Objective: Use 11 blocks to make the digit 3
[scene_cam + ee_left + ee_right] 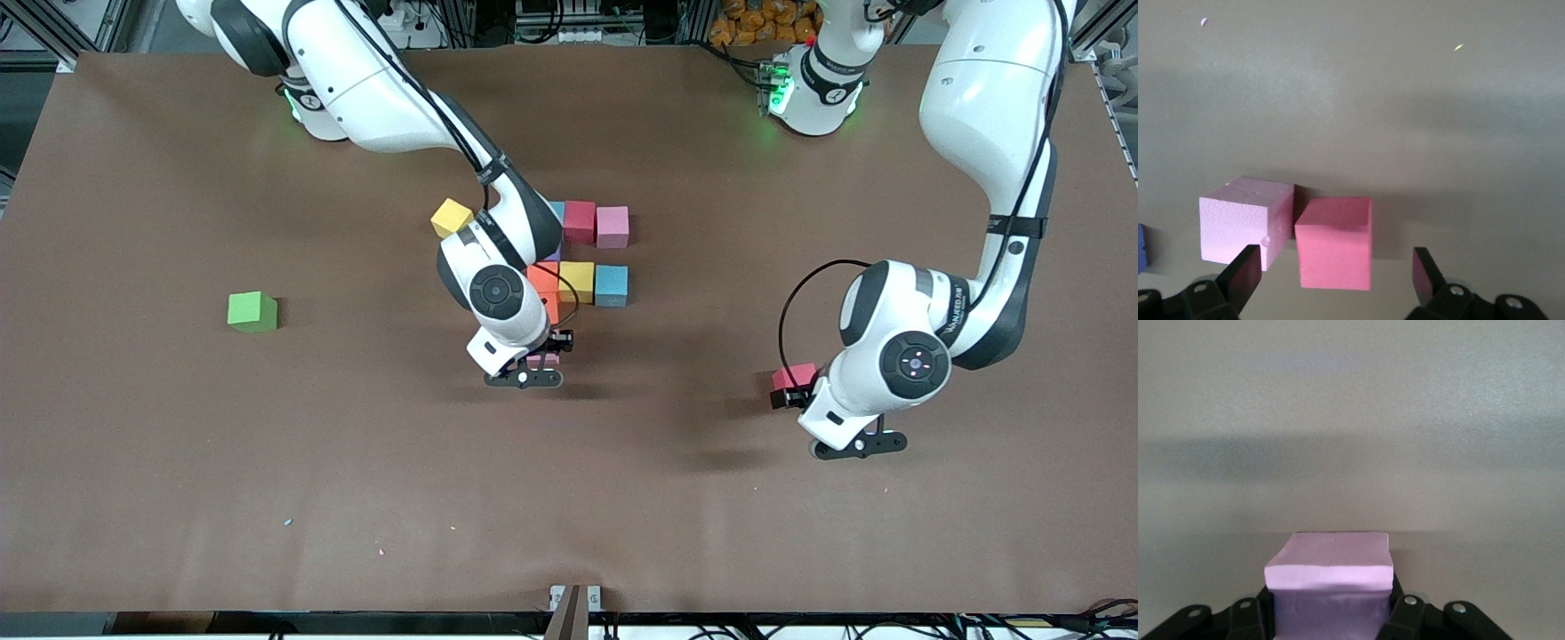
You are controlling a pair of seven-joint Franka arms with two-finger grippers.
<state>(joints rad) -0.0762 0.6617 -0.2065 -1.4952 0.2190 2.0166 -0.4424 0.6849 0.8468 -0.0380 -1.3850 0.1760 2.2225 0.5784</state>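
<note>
Front view, table: brown table (178,489) with both arm bases along its upper edge.
Front view, block cluster: mid-table; red cube (579,220) touching a pink cube (612,226) in the row farther from the camera; nearer row has an orange cube (543,276), a yellow cube (577,280) and a light blue cube (611,285) side by side. Other cubes there are partly hidden by the right arm.
Front view, stray yellow cube (452,217): tilted, just beside the cluster toward the right arm's end.
Front view, green cube (252,312): alone, well apart toward the right arm's end.
Front view, right gripper (537,366): low at the cluster's camera-side edge, a pale pink block (543,359) showing between its fingers.
Front view, left gripper (794,398): toward the left arm's end, well apart from the cluster, at a red block (795,377).

Left wrist view, left gripper (1337,272): fingers spread wide, one on each side of a red-pink cube (1335,241) without touching it.
Left wrist view, neighbour: a pale pink cube (1245,221) just beside the red-pink one, a thin gap between them; both rest on the table.

Right wrist view, right gripper (1331,608): fingers pinching a pale pink cube (1330,568) from both sides.
Right wrist view, height: whether that cube touches the table cannot be told.
</note>
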